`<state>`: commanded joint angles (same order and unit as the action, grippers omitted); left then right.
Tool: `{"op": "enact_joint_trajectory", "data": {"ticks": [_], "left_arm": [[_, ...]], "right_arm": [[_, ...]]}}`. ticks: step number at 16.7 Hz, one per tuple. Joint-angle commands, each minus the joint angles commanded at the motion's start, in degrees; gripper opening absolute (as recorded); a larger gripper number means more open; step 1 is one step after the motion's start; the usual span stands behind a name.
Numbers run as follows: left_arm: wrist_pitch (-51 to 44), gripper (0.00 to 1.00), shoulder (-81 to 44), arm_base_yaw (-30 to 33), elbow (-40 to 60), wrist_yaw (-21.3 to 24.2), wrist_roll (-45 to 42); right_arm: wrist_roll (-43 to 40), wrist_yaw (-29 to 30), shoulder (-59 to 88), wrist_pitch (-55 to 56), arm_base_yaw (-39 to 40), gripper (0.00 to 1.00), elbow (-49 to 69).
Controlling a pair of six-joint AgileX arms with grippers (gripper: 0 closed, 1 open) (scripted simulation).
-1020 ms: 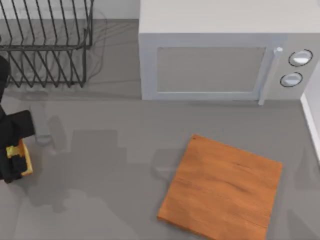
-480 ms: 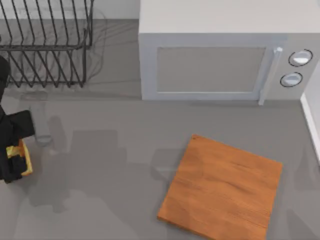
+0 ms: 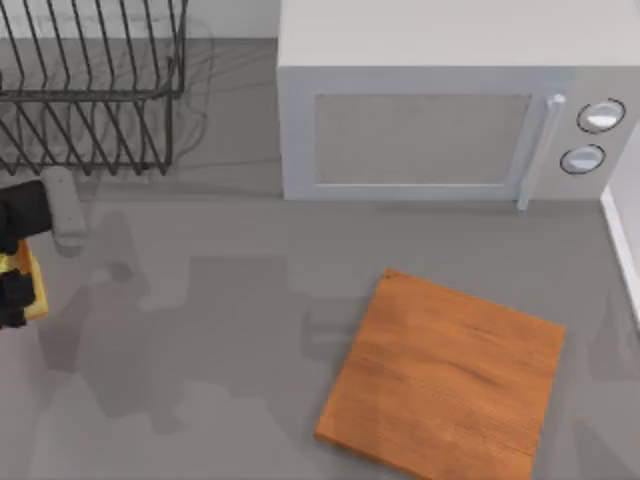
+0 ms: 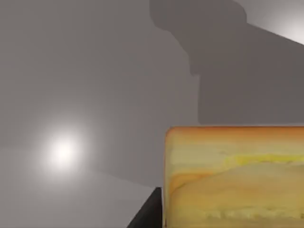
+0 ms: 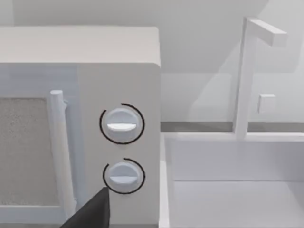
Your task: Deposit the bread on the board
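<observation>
Gripping the bread (image 3: 30, 285), the left gripper (image 3: 14, 268) sits at the far left edge of the top view, a bit above mid-height, its dark fingers pinched on the yellow chunk with the crust edge poking out toward the right. The bread is in the gripper, well apart from the board (image 3: 445, 375), which lies flat on the grey table (image 3: 220, 400) in the lower right of the top view, turned slightly off square. Board is bare.

Microwave (image 3: 440, 110) fills the upper centre and right of the top view, door shut, handle and two dials (image 3: 590, 135) on its right end. Wire dish rack (image 3: 95, 90) in the upper left corner, just above the left gripper. Arm shadows fall on the table to the right of the gripper.

Left wrist view: bread (image 4: 235, 178) large in the lower right of the frame, golden with orange top edge and pale layers, a dark finger (image 4: 147, 211) touching its side, grey table behind with a bright glare spot.

Right wrist view: a dark gripper tip (image 5: 90, 213) at the bottom edge, cannot tell if it is spread or pressed together. Microwave (image 5: 78, 118) with both dials in the left half of the frame, white sink (image 5: 228, 190) and faucet (image 5: 247, 76) in the right half.
</observation>
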<state>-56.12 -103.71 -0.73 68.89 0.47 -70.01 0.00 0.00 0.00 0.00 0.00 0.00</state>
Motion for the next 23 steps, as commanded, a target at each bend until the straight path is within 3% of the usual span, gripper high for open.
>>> {"op": "enact_joint_trajectory", "data": {"ticks": [4,13,18,23], "left_arm": [[-8.47,0.0,3.7,-0.04,5.46,-0.16,0.46],[-9.1,0.0,3.51,0.73,6.42,-0.13,3.42],[-9.8,0.0,1.02,5.26,9.78,0.08,19.12],[-10.98,0.0,-3.18,12.75,15.37,0.36,45.61]], "right_arm": [[0.0,0.0,0.0,0.0,0.0,1.0,0.0],[0.0,0.0,0.0,0.0,0.0,1.0,0.0],[0.0,0.0,0.0,0.0,0.0,1.0,0.0],[0.0,0.0,0.0,0.0,0.0,1.0,0.0]]}}
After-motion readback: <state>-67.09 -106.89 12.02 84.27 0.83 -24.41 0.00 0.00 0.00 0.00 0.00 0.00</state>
